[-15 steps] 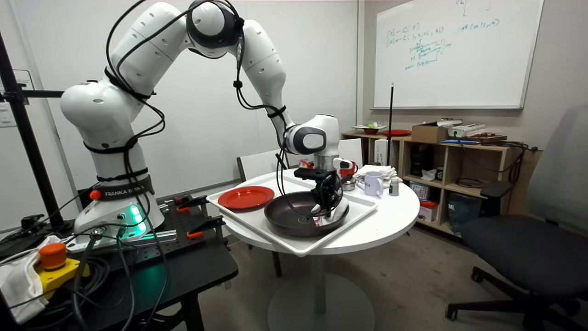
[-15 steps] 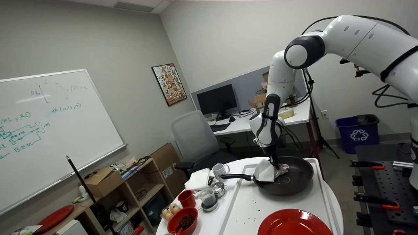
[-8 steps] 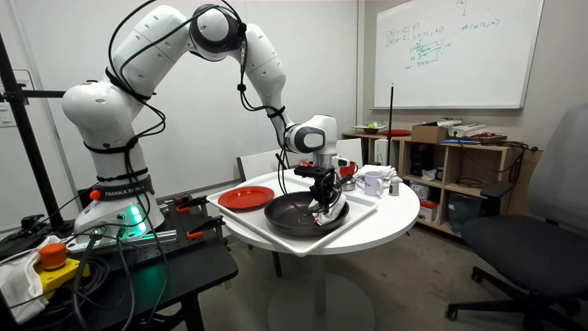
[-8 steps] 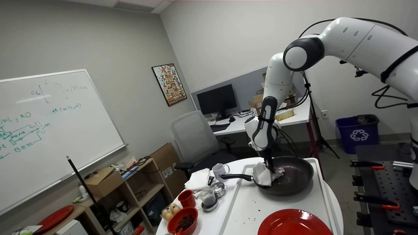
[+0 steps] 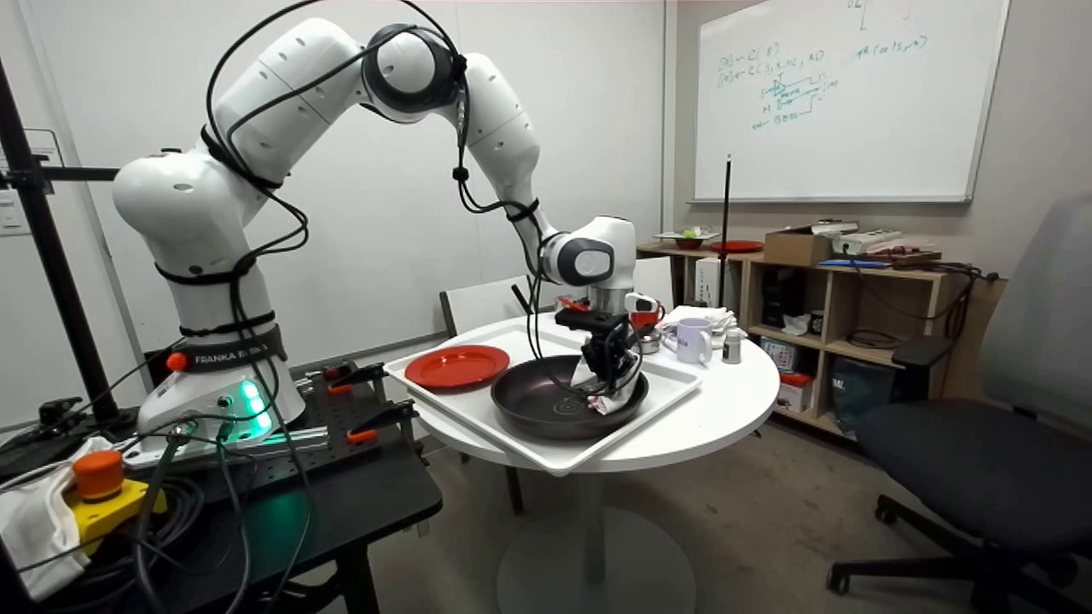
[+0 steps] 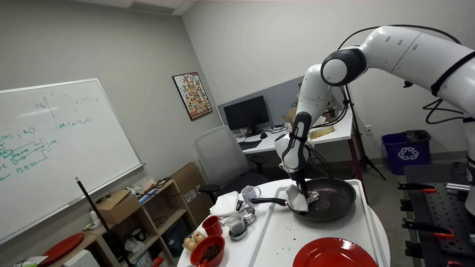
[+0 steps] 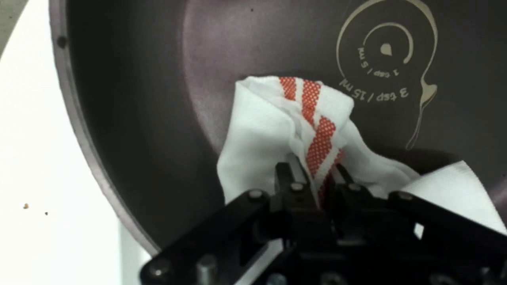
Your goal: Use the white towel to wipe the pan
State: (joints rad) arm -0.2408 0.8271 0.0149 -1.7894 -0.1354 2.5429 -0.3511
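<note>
Gripper [image 7: 313,170]: 1, clutched 1 wht towel [image 7: 259,136]
Pan [image 6: 328,205]: 1, had towel inside
Tray [image 6: 276,230]: 1, bore pan, 1 red plt [image 6: 334,254]

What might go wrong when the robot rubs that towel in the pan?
The towel might slip, because the fingers pinch only a bunched part of it. The pan might slide on the tray if pushed hard, since I see nothing clamping it down. Its handle sticks out past the tray's edge and looks close to the pale mug in an exterior view, so it might bump that too.
</note>
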